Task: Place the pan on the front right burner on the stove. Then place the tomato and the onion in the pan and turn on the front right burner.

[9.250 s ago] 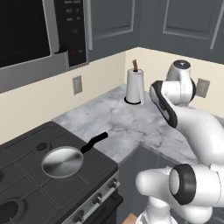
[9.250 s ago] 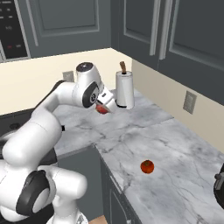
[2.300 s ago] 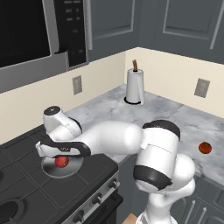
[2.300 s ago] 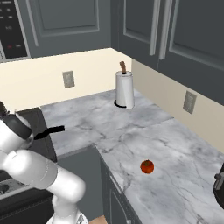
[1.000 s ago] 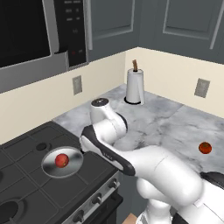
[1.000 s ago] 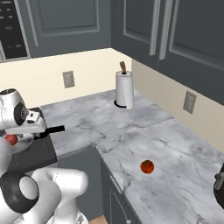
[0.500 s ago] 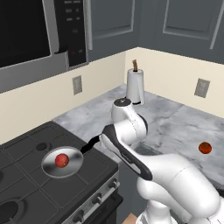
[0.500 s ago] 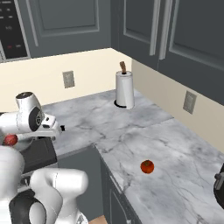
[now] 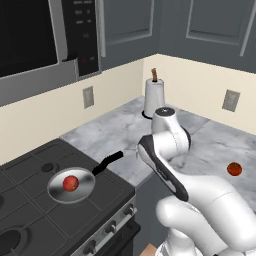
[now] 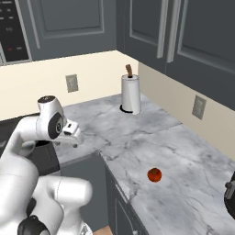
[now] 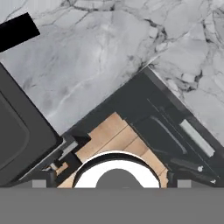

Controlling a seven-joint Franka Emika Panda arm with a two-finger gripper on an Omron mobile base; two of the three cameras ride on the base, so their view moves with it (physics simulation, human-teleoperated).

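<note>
Grey marble counter [image 9: 120,131] wraps corner under dark cabinets; paper towel roll [image 9: 153,99] upper centre. Pan [image 9: 71,184] on stove [image 9: 30,200] lower left, handle pointing upper right, red tomato [image 9: 70,183] inside. Gripper [image 10: 73,133] spread unclear.

So the pan [image 9: 71,186] is sitting flat on the stove [image 9: 30,210], over the front right burner, black handle poking toward the marble counter. It's a small shallow silver thing. One red round item [image 9: 70,183], the tomato or the onion, can't tell which, lies inside it. The other one [image 10: 154,174] is out on the counter, well apart from the stove.
</note>
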